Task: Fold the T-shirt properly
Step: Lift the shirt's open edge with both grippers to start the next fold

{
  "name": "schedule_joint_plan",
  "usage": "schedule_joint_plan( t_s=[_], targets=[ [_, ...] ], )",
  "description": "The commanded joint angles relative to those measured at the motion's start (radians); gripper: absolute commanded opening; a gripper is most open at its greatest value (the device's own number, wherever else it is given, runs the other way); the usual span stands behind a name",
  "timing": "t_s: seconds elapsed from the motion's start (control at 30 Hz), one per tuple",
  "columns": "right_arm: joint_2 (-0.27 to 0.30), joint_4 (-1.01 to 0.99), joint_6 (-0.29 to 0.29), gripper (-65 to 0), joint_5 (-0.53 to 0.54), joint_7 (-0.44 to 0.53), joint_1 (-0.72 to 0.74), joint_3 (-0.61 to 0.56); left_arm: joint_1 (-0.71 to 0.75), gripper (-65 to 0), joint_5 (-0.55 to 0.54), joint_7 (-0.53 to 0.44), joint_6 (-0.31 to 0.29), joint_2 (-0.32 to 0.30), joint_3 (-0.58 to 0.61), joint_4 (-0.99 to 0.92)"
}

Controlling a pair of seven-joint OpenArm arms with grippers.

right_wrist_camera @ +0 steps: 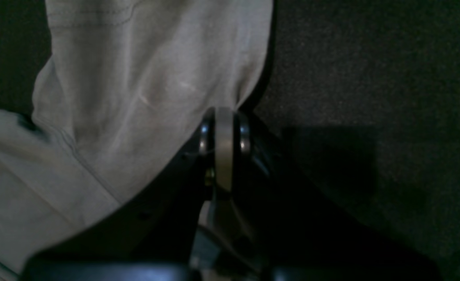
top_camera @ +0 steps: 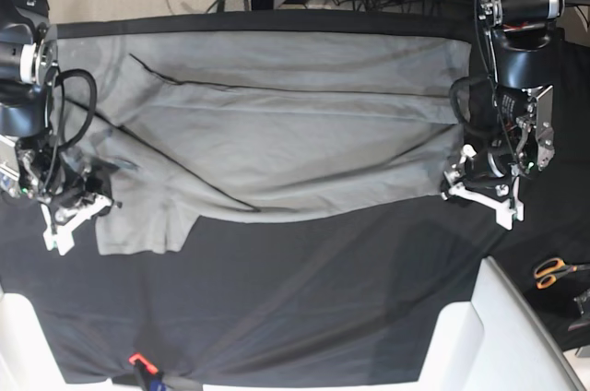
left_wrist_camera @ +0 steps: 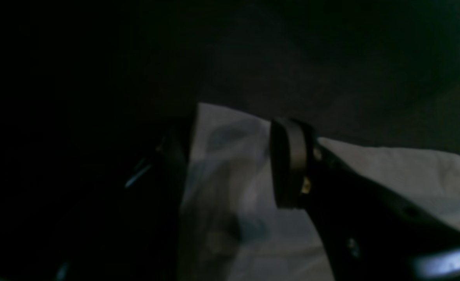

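Big grey T-shirt (top_camera: 277, 124) spread wide across the black cloth (top_camera: 304, 299), reaching almost from 1 side edge of the cloth to the other. Already folded once, going by the long crease lines across the shirt.

Right gripper (right_wrist_camera: 224, 148) pinched tight on the shirt's edge, with a thin fold of cloth squeezed between the 2 pads. Left gripper (left_wrist_camera: 230, 164) at the shirt's other end, with cloth between its 2 fingers but a gap showing; not squeezing yet.

Held only at the right gripper's end so far; left gripper still has to close, most likely to keep the shirt flat and straight, ready to lift and lay over for the next fold.

Orange scissors (top_camera: 553, 271) lying off past the shirt's left-gripper end, out of the way.
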Motion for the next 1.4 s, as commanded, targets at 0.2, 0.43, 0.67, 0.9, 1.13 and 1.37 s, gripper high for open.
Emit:
schedule_joint_plan(
  t_s=[0.2,0.43,0.67,0.9,1.13,1.37],
  targets=[
    [0.016,0.010,0.002,-64.4,-0.002,-0.001,0.022,-0.002,-0.040,-33.4,-0.001,-0.042,-0.006,-0.008,-0.002,-0.093],
    [0.016,0.010,0.002,-64.4,-0.002,-0.001,0.022,-0.002,-0.051,-55.8,-0.003,-0.087,-0.089,-0.008,-0.011,-0.186],
    [0.016,0.010,0.002,-64.4,-0.002,-0.001,0.022,-0.002,-0.051,-57.9,-0.001,-0.096,-0.089,-0.011,-0.013,-0.187],
    [0.015,0.010,0.002,-64.4,-0.002,-0.001,0.022,-0.002,-0.065,-65.0,-0.001,-0.091,-0.065,-0.011,-0.004,-0.184],
    [0.012,0.033,0.002,-64.4,-0.002,-0.001,0.027,-0.002,-0.088,-65.0,0.000,-0.047,-0.043,-0.013,-0.001,-0.115],
    [0.012,0.130,0.002,-64.4,-0.002,-0.006,0.024,-0.002,-0.122,-65.0,0.000,0.048,-0.028,-0.013,-0.001,0.028]
  ],
)
